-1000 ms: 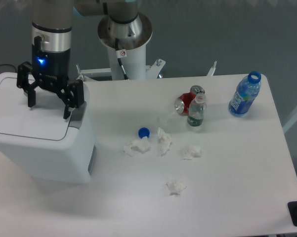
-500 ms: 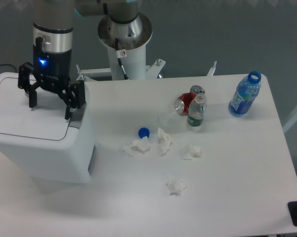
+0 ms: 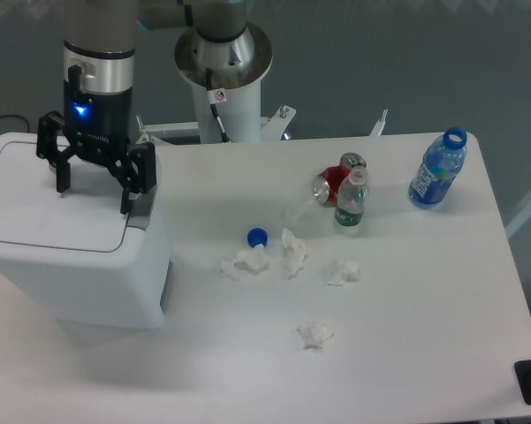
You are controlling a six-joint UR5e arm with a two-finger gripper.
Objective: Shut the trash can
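The trash can [image 3: 66,256] sits on the white table's [image 3: 406,353] left edge, lid down, cropped at the frame. Above its lid the gripper [image 3: 94,187] hangs spread, grasping nothing. Right of the can: crumpled tissues [image 3: 287,252]; grey floor [image 3: 380,62] behind.

Single fixed camera, high front vantage, angled down over table [image 3: 406,353]; moderate distance.

Even, cool overhead light, soft faint shadows, slight overall softness, mild glare on the white table [image 3: 406,300].

boxy white trash can [image 3: 71,265], lid down flat, table's left edge
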